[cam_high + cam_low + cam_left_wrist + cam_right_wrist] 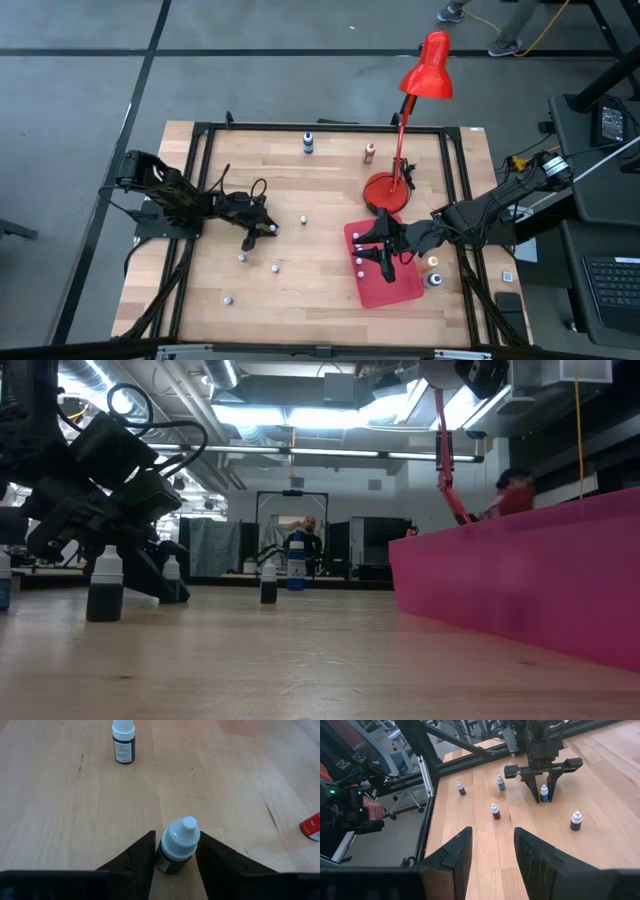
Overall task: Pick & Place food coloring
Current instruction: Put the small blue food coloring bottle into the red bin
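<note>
Nearest the left wrist camera, a tiny dark-bodied food coloring bottle with a ribbed white cap point(177, 849) stands upright on the pale wooden plank table point(225, 775), between the two dark fingers of the left gripper point(176, 857), which are closing on its sides just under the cap. In the high view this gripper point(262, 229) sits left of the table's middle. The grip looks set to be high and narrow, so my worry is that the round bottle may twist or slip out when lifted, or tip if the jaws loosen early. A second white-capped dark bottle point(123, 742) stands ahead, well apart, with other small bottles scattered about; a low carry could knock one over. The right gripper point(385, 252) hovers over the raised red rectangular box point(405, 288), its fingers spread and holding nothing, and crossing arms there could collide. The red desk lamp point(425, 70) stands near. The second bottle's label carries print too small to read; no brand is legible.
</note>
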